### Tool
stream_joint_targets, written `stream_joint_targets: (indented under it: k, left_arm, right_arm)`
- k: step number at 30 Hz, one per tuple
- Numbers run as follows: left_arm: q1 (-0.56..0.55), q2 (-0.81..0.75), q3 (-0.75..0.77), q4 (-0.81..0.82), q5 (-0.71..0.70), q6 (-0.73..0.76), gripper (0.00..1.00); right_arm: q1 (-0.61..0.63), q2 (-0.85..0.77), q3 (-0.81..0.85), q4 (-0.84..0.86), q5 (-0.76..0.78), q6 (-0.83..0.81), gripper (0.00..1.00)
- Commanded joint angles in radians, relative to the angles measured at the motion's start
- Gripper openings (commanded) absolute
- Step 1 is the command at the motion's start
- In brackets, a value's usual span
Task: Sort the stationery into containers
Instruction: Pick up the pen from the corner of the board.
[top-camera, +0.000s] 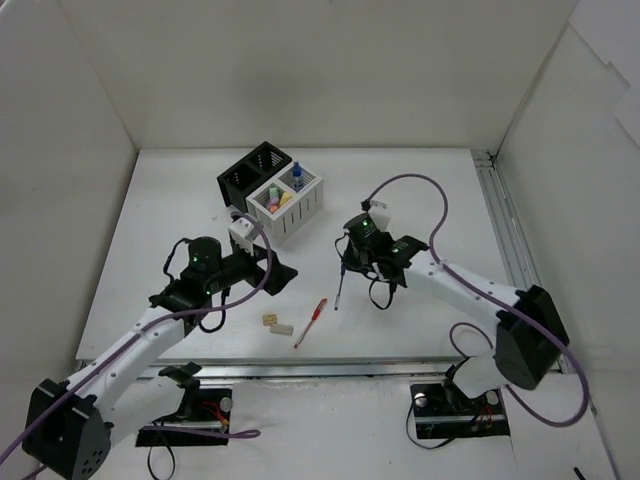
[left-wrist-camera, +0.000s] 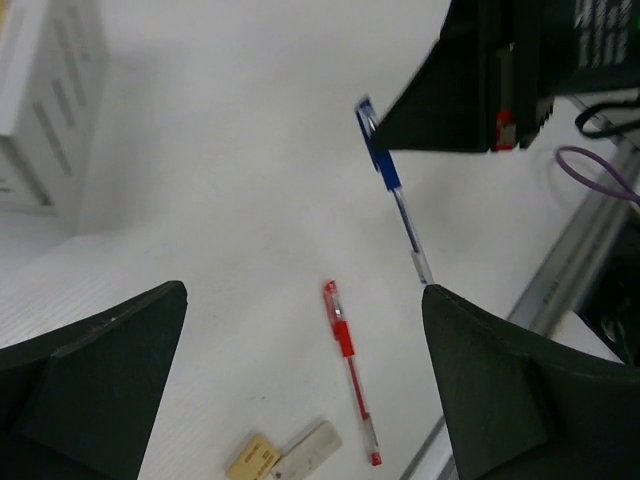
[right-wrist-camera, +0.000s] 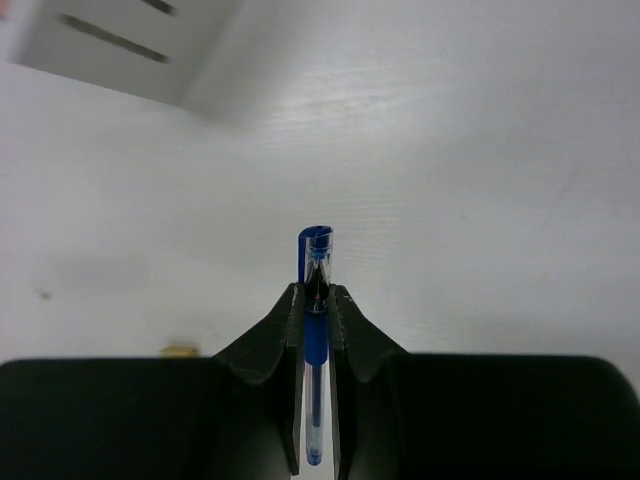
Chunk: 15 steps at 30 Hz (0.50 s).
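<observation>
Blue pen (right-wrist-camera: 316, 345) was clamped tip-up in right gripper (right-wrist-camera: 316, 300) over table (top-camera: 430, 190); left gripper (left-wrist-camera: 305, 291) spread wide, empty; markers (top-camera: 278, 197), bottle (top-camera: 297, 178) sorted into white box (top-camera: 305, 212); red pen (top-camera: 310, 322), two erasers (top-camera: 277, 324) left unsorted.

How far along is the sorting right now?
Done: markers and bottle sit in the white box. In hand: the right pincer is shut on the blue pen. To do: red pen and two erasers lie on the table.

Pen (top-camera: 310, 322) on table (top-camera: 430, 200) rt of erasers (top-camera: 281, 328), boxes (top-camera: 266, 189) behind.
</observation>
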Motion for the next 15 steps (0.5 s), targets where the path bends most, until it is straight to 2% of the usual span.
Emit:
stream_joint_targets:
  k: [1, 6, 8, 11, 15]
  left_arm:
    - [-0.005, 0.103, 0.101, 0.228, 0.308, -0.007, 1.00]
    - [-0.014, 0.316, 0.233, 0.374, 0.558, -0.068, 1.00]
    - [-0.014, 0.367, 0.263, 0.424, 0.584, -0.110, 0.98]
    - [-0.014, 0.456, 0.307, 0.475, 0.617, -0.142, 0.92]
    - [-0.023, 0.510, 0.350, 0.469, 0.629, -0.148, 0.76]
  right_arm:
    - [0.014, -0.163, 0.010, 0.169, 0.022, -0.125, 0.00]
    - [0.023, -0.208, -0.012, 0.355, -0.207, -0.200, 0.00]
    - [0.031, -0.204, -0.010, 0.369, -0.224, -0.211, 0.00]
    - [0.043, -0.205, -0.015, 0.384, -0.207, -0.223, 0.00]
    - [0.048, -0.230, -0.044, 0.420, -0.183, -0.217, 0.00]
